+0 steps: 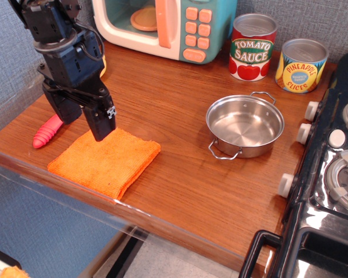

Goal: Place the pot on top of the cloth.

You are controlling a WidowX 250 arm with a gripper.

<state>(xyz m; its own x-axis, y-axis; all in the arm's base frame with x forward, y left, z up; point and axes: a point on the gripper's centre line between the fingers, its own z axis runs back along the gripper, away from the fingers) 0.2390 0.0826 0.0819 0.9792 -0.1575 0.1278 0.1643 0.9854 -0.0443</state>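
gripper (86, 123) hovering, fingers spread wide and empty, over back edge of cloth (104, 160), pot (245, 125) well right of cloth.

Two labels read clearly, both on tins at the back of the table (180, 156). The red tin (253, 47) says "TOMATO SAUCE" in white letters on green bands (w/ a tomato pic below). The yellow-and-blue tin (301, 65) says "PINEAPPLE SLICES" around a blue centre; the small print inside it is too tiny to read. Toy microwave (168, 26) buttons show no legible marks.
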